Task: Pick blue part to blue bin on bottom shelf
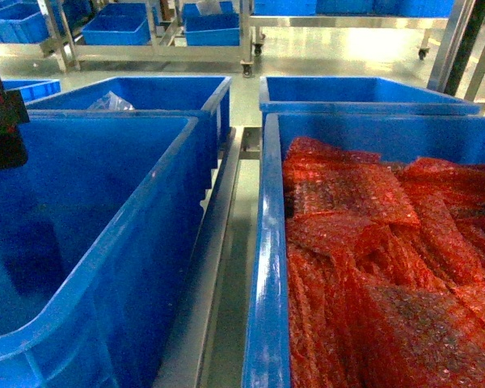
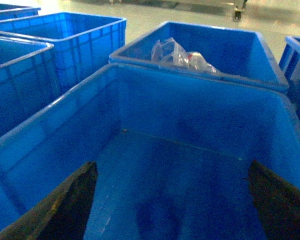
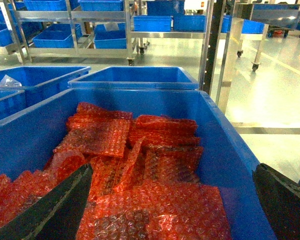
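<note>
Blue part — I can't pick it out. Left fingers stand half open, holding nothing, over an empty blue bin; right fingers gape wide over red bubble-wrap.

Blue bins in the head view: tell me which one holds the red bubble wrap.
The near right bin, heaped with red bubble wrap. The near left bin looks empty.

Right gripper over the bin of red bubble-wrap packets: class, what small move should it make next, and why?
Probably lower the right gripper toward the red bubble-wrap packets. Its fingers stand open and empty above them. No blue part shows, so it is presumably wrapped inside. The left gripper hangs open over an empty blue bin.
</note>
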